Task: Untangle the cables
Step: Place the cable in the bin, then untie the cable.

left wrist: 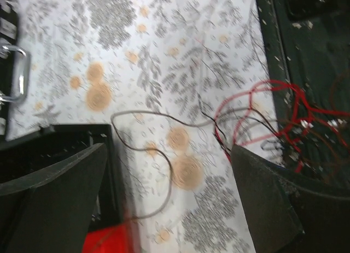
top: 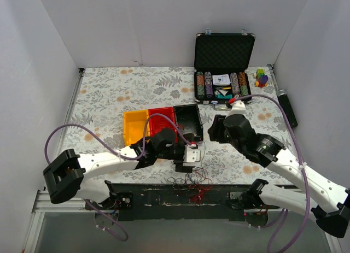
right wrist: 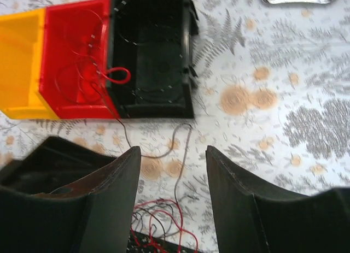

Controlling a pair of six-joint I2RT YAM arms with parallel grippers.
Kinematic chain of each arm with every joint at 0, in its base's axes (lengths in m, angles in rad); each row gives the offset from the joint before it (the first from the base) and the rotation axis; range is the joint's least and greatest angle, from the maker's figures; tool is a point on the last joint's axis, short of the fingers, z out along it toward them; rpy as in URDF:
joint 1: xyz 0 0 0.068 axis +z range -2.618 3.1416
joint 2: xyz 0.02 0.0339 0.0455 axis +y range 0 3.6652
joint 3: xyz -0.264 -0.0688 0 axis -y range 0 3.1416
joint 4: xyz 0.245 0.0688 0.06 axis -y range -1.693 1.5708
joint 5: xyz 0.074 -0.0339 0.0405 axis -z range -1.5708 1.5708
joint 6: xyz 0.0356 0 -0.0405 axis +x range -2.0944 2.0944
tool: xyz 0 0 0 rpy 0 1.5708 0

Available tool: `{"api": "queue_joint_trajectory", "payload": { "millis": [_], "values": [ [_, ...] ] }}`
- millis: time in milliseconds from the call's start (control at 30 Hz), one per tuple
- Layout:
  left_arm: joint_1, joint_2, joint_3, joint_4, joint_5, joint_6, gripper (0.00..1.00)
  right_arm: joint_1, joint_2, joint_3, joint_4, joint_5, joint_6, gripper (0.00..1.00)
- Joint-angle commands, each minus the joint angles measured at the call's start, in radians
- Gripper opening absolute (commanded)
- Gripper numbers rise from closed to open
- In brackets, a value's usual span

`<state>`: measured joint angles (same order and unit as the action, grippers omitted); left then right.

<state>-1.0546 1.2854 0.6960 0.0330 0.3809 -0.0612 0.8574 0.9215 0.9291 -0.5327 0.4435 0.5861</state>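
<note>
The cables (top: 191, 183) lie as a tangle of thin red and black wires at the table's near edge, partly over the dark rail. In the left wrist view the red tangle (left wrist: 284, 117) is at the right, and a dark strand (left wrist: 158, 154) loops across the cloth. My left gripper (top: 188, 159) (left wrist: 168, 149) hangs open well above the cloth beside the tangle, with nothing held. My right gripper (top: 214, 128) (right wrist: 174, 150) is open above a grey strand (right wrist: 183, 154). The tangle (right wrist: 164, 223) shows low between its fingers. One red wire loop (right wrist: 117, 75) lies in the red bin.
Yellow (top: 134, 126), red (top: 162, 119) and black (top: 188, 121) bins stand side by side mid-table. An open case of poker chips (top: 224, 67) sits at the back right, with coloured blocks (top: 261, 77) and a black tool (top: 288, 108) beside it. White walls close in the sides.
</note>
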Motion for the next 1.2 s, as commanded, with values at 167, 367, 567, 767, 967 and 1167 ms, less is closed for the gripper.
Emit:
{"api": "queue_joint_trajectory", "payload": {
  "millis": [167, 367, 567, 767, 967, 1167],
  "values": [
    [0.010, 0.182, 0.080, 0.223, 0.088, 0.378, 0.98, -0.003, -0.219, -0.069, -0.130, 0.152, 0.144, 0.59],
    [0.030, 0.353, 0.155, 0.105, 0.124, 0.699, 0.98, -0.004, -0.276, -0.033, -0.176, 0.199, 0.135, 0.59],
    [0.044, 0.471, 0.215, 0.131, 0.107, 0.834, 0.86, -0.003, -0.315, -0.024, -0.181, 0.181, 0.129, 0.59],
    [0.047, 0.519, 0.235, 0.099, 0.116, 0.963, 0.63, -0.003, -0.316, -0.033, -0.162, 0.155, 0.123, 0.57],
    [0.047, 0.483, 0.218, 0.102, 0.134, 0.983, 0.08, -0.003, -0.314, -0.035, -0.162, 0.159, 0.121, 0.55],
    [0.031, 0.312, 0.211, 0.145, 0.150, 0.801, 0.00, -0.003, -0.308, -0.019, -0.150, 0.170, 0.104, 0.55]
  ]
}}
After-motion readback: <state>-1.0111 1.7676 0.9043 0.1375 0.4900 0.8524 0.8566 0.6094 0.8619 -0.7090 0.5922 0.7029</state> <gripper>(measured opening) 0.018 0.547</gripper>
